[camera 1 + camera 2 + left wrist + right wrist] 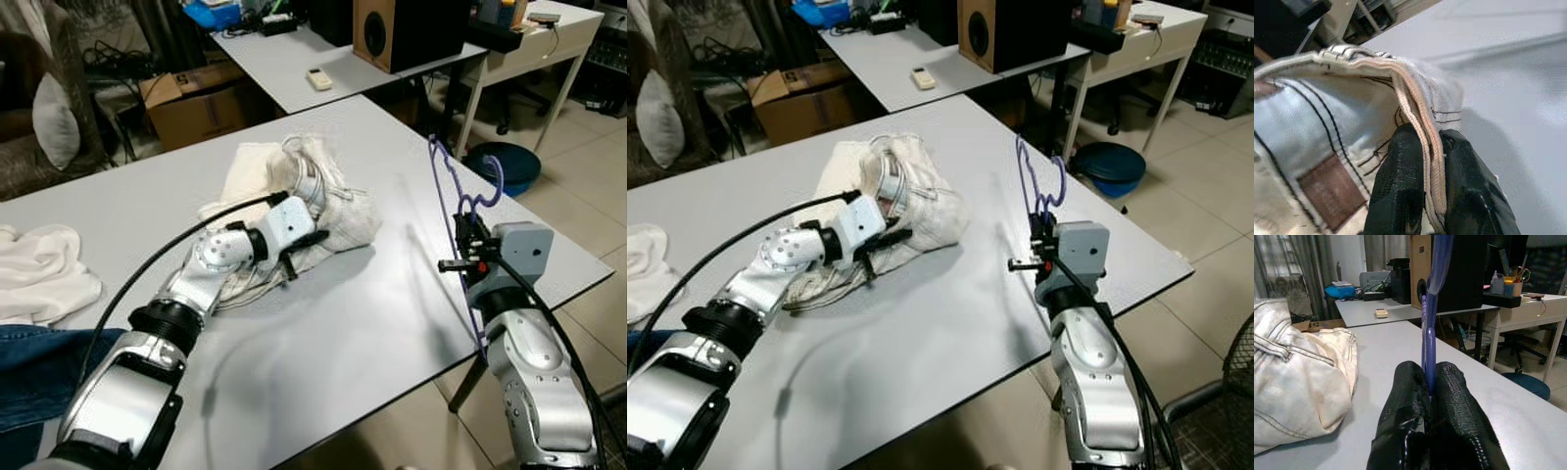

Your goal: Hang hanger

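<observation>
Nearest you, on the table's right edge, your right gripper (468, 257) pinches one purple hanger (457, 211) upright, fingers clamped on its wire; further in, your left gripper (1422, 147) is clenched on the waistband of one pair of pale jeans (323, 211) heaped mid-table (372, 323); judging by this, you're at the threading step; next you'd need to bring hanger and waistband together, keeping both grips. Beyond: one white cloth (34, 264), one box (191, 98), one speaker (402, 29).
</observation>
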### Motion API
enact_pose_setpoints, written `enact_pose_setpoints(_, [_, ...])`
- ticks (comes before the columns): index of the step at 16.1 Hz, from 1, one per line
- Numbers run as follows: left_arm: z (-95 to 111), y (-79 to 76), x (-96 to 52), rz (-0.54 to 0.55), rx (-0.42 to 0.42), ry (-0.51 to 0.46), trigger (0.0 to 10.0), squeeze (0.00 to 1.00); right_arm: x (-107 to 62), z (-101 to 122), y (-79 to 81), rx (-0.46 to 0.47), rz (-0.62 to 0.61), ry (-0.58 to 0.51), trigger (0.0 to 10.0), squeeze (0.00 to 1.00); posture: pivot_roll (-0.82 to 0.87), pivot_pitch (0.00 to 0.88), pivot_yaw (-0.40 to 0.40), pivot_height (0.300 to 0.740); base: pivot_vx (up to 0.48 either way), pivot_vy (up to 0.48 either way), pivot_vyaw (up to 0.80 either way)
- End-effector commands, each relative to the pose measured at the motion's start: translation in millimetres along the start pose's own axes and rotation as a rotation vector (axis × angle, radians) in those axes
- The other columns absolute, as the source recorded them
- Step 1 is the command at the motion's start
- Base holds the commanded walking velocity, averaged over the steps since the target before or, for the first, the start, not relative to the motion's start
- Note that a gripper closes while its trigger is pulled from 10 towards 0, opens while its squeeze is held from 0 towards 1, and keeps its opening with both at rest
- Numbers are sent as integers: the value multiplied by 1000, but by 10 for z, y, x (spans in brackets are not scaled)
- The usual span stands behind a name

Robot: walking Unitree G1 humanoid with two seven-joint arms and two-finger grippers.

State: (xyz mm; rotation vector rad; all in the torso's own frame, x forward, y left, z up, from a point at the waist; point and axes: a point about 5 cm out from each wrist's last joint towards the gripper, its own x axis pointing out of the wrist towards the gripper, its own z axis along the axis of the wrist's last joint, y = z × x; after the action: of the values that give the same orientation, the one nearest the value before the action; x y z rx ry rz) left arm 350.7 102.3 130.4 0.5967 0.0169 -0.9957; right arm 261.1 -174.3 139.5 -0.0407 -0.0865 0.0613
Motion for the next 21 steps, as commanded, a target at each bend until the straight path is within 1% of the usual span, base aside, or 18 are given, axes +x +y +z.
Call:
enact_pose_setpoints(1, [-24,-75,18,-46,-39,-3,10000,0,-29,-110,39,14,7,50,10000,0,-176,0,158,740,0,0,0])
enact_pose_setpoints(2, [-21,-104,28,-65,-71,-16,10000,0,-30,-108,41,14,3,49,10000,0,-177,0,163,740,0,0,0])
enact_pose_setpoints(3, [31,-135,36,-107,-153,-71,10000,1000,-42,-110,32,15,-8,47,10000,0,-182,0,172,740,0,0,0])
enact_pose_setpoints(5, [102,-139,23,-142,-212,-133,10000,1000,-62,-116,22,17,-18,47,10000,0,-186,0,178,740,0,0,0])
enact_pose_setpoints(7, [210,-135,-64,-237,-228,-209,10000,1000,-83,-123,13,18,-30,49,10000,0,-191,0,185,740,0,0,0])
enact_pose_setpoints(8, [212,-134,-92,-259,-217,-205,10000,1000,-84,-124,13,18,-30,49,10000,0,-191,0,186,740,0,0,0])
enact_pose_setpoints(9, [194,-107,-182,-284,-195,-183,10000,1000,-81,-120,16,18,-32,47,10000,0,-193,0,192,740,0,0,0])
enact_pose_setpoints(10, [188,-85,-226,-289,-201,-181,10000,1000,-79,-117,17,18,-34,46,10000,0,-194,0,194,740,0,0,0])
enact_pose_setpoints(11, [196,-21,-305,-288,-233,-192,10000,1000,-79,-113,13,20,-38,44,10000,0,-191,0,195,740,0,0,0])
enact_pose_setpoints(12, [206,84,-398,-266,-263,-204,10000,1000,-79,-112,9,22,-41,41,10000,0,-189,0,195,740,0,0,0])
enact_pose_setpoints(14, [188,207,-489,-221,-272,-191,10000,1000,-76,-113,15,22,-41,40,10000,0,-188,0,196,740,0,0,0])
enact_pose_setpoints(15, [82,410,-613,-111,-269,-105,10000,1000,-71,-111,27,23,-39,38,10000,0,-186,0,198,740,0,0,0])
enact_pose_setpoints(16, [16,495,-654,-44,-274,-50,10000,1000,-69,-114,32,24,-38,39,10000,0,-183,0,198,740,0,0,0])
enact_pose_setpoints(17, [-25,540,-675,-4,-278,-17,10000,1000,-69,-117,34,24,-38,40,10000,0,-183,0,198,740,0,0,0])
enact_pose_setpoints(18, [-71,566,-657,53,-298,12,10000,902,-68,-120,38,25,-37,41,10000,0,-183,0,199,740,0,0,0])
enact_pose_setpoints(19, [-119,578,-630,109,-309,39,10000,902,-68,-121,44,27,-36,41,10000,0,-185,0,200,740,0,0,0])
enact_pose_setpoints(20, [-243,594,-579,228,-348,111,10000,0,-68,-121,49,27,-35,41,10000,0,-189,0,202,740,0,0,0])
enact_pose_setpoints(21, [-282,587,-568,247,-361,130,10000,0,-68,-120,51,27,-35,41,10000,0,-193,0,205,740,0,0,0])
